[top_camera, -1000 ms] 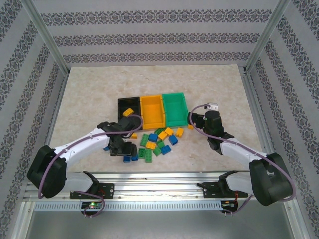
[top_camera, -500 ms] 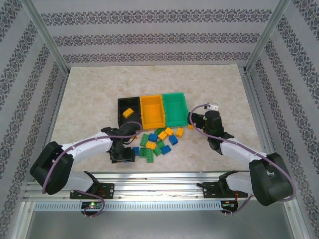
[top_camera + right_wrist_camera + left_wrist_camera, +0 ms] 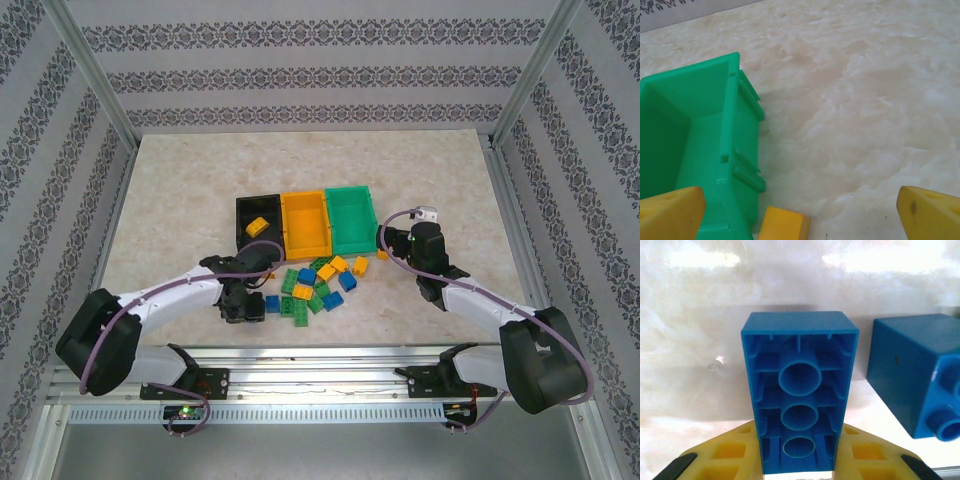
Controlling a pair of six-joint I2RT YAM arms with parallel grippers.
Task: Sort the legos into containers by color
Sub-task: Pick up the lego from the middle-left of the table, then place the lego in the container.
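Left gripper [image 3: 800, 460]: clamped on a blue brick [image 3: 800, 390], hollow underside facing the wrist camera; second blue brick [image 3: 912, 372] just beside. Right gripper [image 3: 800, 212]: fingers spread wide above a yellow brick [image 3: 782, 225] beside the green bin [image 3: 735, 150]. Overhead: loose legos [image 3: 315, 285] before the bins; black bin [image 3: 240, 215] holds one yellow piece [image 3: 257, 226].
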